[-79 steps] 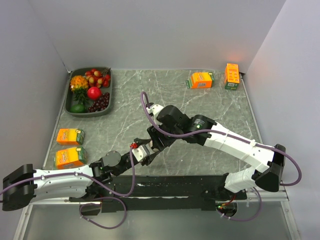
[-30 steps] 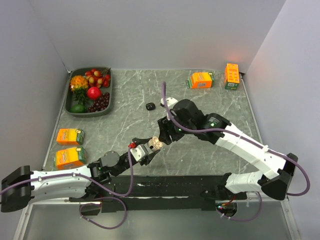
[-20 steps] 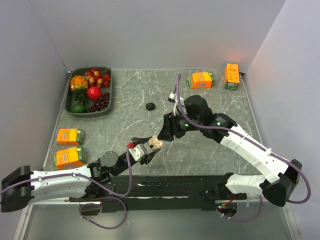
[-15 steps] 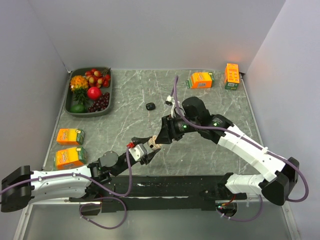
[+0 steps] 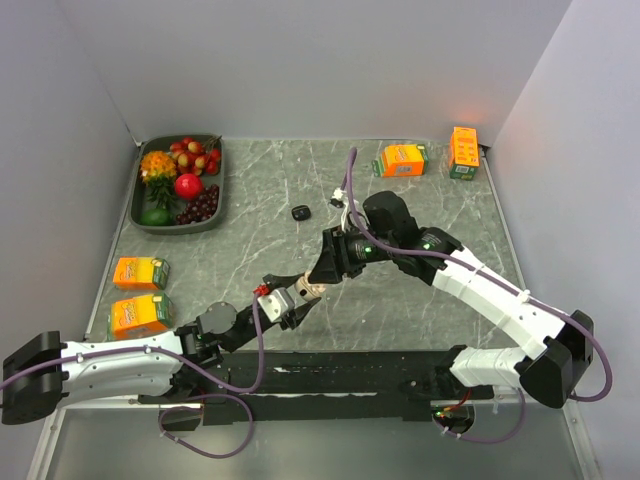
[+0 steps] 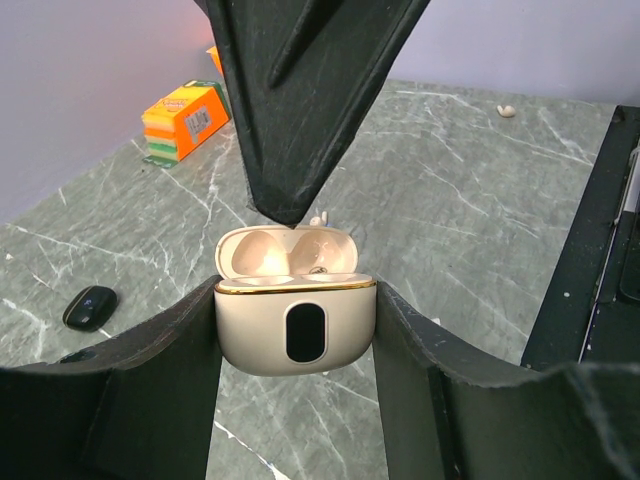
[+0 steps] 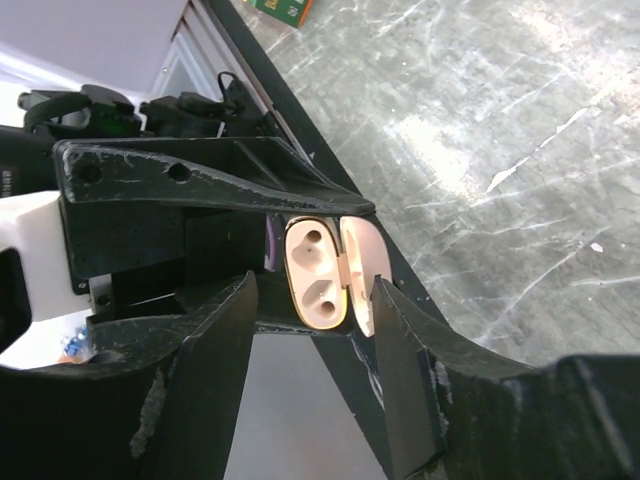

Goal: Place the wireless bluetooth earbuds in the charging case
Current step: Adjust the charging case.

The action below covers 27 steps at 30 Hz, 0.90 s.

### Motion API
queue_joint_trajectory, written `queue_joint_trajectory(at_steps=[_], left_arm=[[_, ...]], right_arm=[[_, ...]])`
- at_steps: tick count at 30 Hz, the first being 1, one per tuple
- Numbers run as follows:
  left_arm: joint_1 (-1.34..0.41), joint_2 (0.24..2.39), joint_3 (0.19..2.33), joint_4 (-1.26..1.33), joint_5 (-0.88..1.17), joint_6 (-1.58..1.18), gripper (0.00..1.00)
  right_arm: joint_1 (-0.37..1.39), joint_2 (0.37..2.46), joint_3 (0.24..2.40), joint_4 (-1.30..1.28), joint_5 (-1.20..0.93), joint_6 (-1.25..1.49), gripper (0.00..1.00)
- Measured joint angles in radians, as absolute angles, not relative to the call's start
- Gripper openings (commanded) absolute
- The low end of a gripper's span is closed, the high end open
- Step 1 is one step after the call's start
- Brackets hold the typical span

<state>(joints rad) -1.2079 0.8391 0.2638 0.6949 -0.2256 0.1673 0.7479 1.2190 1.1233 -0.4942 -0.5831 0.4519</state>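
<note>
My left gripper is shut on the cream charging case and holds it upright above the table, lid open. Its two wells are empty in the right wrist view. My right gripper is open and empty, pointing down at the case with a finger on each side of it. In the top view the right gripper meets the left gripper at the case. A tiny white earbud lies on the table just behind the case, another farther back. No black buds are clearly visible.
A small black oval item lies mid-table, and it also shows in the left wrist view. A fruit tray stands at the back left. Orange cartons sit at the left edge and back right. A black rail runs along the front.
My right arm swung right, uncovering the black item, then brought its open fingertips back down over the case. The left arm has kept the case still.
</note>
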Motion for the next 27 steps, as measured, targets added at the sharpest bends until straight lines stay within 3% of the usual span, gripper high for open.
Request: queue_joint_trajectory(at_steps=[11, 21, 27], left_arm=[[-1.209, 0.823, 0.265, 0.699, -0.225, 0.167, 0.01], [-1.212, 0.822, 0.275, 0.691, -0.226, 0.162, 0.01], [-1.213, 0.813, 0.276, 0.696, -0.225, 0.141, 0.01]], right_arm=[[0.746, 1.229, 1.114, -0.500, -0.538, 0.434, 0.56], [0.745, 1.234, 1.092, -0.477, -0.569, 0.437, 0.28], [0.739, 1.234, 1.079, -0.460, -0.585, 0.424, 0.00]])
